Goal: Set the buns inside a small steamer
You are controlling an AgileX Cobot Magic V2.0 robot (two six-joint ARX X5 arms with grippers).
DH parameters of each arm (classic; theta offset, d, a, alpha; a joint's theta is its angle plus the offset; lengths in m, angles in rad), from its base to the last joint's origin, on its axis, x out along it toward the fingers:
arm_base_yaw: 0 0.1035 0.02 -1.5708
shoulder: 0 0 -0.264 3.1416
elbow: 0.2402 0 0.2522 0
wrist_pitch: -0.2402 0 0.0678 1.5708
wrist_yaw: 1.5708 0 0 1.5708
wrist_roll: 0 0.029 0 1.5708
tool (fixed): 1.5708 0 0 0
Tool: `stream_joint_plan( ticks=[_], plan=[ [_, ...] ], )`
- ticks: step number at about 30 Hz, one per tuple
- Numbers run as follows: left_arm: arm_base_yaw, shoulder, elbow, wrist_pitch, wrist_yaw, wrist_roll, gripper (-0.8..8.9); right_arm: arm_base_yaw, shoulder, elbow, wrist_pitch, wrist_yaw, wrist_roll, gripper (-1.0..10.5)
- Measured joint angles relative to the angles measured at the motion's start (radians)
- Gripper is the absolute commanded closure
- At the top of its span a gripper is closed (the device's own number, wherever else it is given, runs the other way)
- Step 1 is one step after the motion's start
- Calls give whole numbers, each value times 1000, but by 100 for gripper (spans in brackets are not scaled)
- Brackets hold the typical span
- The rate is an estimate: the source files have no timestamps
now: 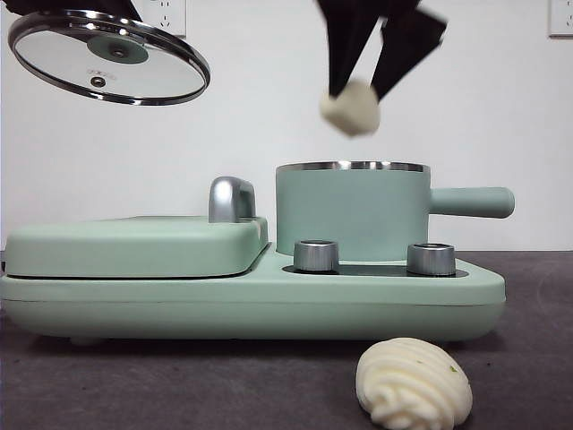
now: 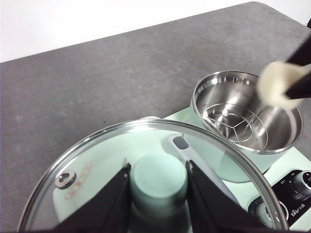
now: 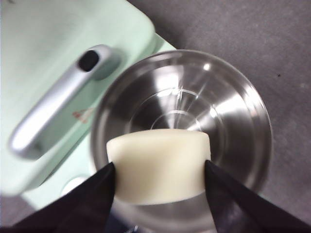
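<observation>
- I see the right gripper [image 1: 351, 106] above the small steamer [image 1: 351, 210], jaws pinching the smooth bun [image 1: 350, 108] from two sides; in the right wrist view the bun [image 3: 159, 164] hangs over the open steel bowl of the steamer [image 3: 233, 111].
- I see the left gripper [image 2: 158, 182] clamped on the green knob [image 2: 158, 180] of the glass lid [image 1: 107, 55], held up and off to the griddle-lid side of the steamer, tilted.
- Steamer sits uncovered on the mint-green cooker base [image 1: 251, 300], wire rack [image 2: 240, 124] inside.
- The swirled bun [image 1: 413, 383] lies on the grey table [image 1: 179, 385] in front of the base, below the steamer.
- The flat griddle lid [image 1: 134, 242] with chrome handle [image 1: 231, 199] is just beside the steamer.
</observation>
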Motion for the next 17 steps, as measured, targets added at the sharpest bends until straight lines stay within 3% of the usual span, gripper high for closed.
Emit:
stream_joint_plan(
  ticks=[13, 17],
  plan=[
    [0, 0, 0, 37, 0, 0, 803, -15, 208, 13, 116, 4, -40, 675],
    [0, 0, 0, 41, 0, 0, 803, -15, 224, 13, 142, 8, -46, 576]
  ],
)
